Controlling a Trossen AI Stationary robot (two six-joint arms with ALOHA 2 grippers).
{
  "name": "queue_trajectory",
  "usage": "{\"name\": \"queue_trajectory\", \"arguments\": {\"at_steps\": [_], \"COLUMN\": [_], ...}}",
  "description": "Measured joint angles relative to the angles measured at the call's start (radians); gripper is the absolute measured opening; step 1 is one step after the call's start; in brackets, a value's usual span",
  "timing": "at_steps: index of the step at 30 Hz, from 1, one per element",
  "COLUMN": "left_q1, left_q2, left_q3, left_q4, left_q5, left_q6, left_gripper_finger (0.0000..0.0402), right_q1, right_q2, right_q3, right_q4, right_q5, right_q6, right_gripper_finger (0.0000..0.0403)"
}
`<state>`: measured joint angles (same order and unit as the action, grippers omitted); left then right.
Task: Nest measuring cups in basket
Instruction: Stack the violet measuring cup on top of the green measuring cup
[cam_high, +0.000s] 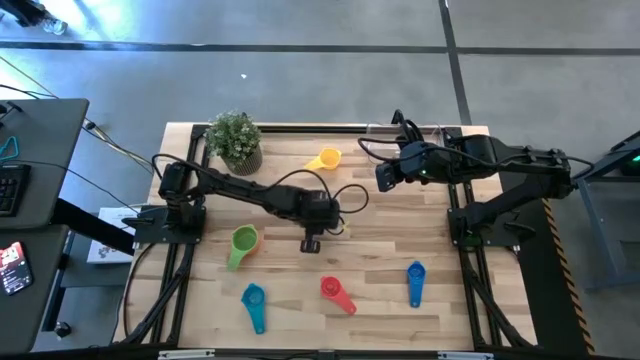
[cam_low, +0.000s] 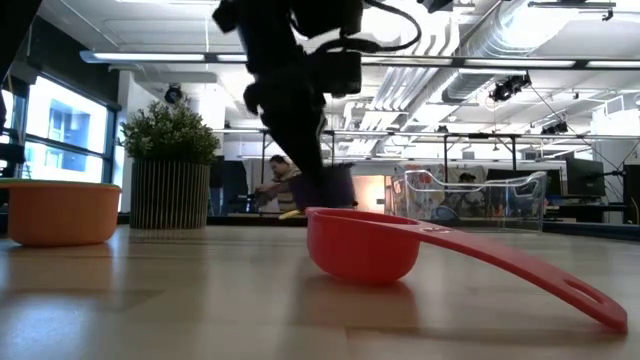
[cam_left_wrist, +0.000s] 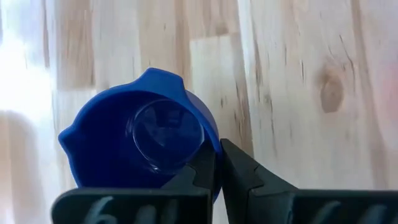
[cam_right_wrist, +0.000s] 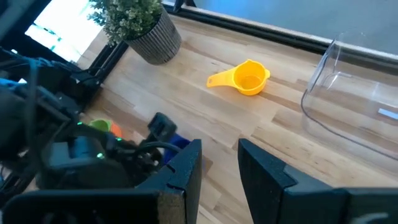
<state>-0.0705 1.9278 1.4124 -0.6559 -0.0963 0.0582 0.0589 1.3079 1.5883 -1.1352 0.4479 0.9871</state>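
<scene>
1. The left claw (cam_left_wrist: 217, 171) is clenching on the rim of the blue measuring cup (cam_left_wrist: 140, 140), low over mid-counter (cam_high: 370, 250).
2. Next I judge it is lifting and carrying toward the green cup, away from the waiting right claw (cam_right_wrist: 219, 163), which is gaping empty.

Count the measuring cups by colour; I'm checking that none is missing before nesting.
yellow cup: 1
green cup: 1
purple cup: 1
orange cup: 1
light blue cup: 1
red cup: 1
blue cup: 1
Total: 7

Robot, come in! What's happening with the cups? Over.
Left gripper shut on dark blue plastic cup's rim, mid-table. Right gripper waiting, raised near clear plastic basket. Nothing blocking.
</scene>
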Motion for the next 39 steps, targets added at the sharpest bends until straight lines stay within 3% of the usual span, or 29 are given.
{"name": "queue_trajectory", "arguments": {"at_steps": [10, 15, 30, 39], "left_q1": [-0.01, -0.033, -0.141, -0.229], "left_q2": [-0.004, -0.054, -0.186, -0.189], "left_q3": [0.15, 0.156, 0.157, 0.157], "left_q4": [-0.341, -0.409, -0.652, -0.781], "left_q5": [-0.005, -0.068, -0.229, -0.235], "left_q6": [-0.278, -0.446, -1.162, -1.476], "left_gripper_finger": [0.0001, 0.0002, 0.0003, 0.0003], "right_q1": [-0.017, -0.043, -0.112, -0.114], "right_q2": [0.0, 0.0, 0.0, 0.0], "right_q3": [0.0, 0.0, 0.0, 0.0], "right_q4": [-0.01, -0.023, -0.029, -0.029], "right_q5": [0.005, -0.04, -0.171, -0.184], "right_q6": [-0.001, -0.046, -0.262, -0.326], "right_gripper_finger": [0.0097, 0.0097, 0.0097, 0.0097]}}
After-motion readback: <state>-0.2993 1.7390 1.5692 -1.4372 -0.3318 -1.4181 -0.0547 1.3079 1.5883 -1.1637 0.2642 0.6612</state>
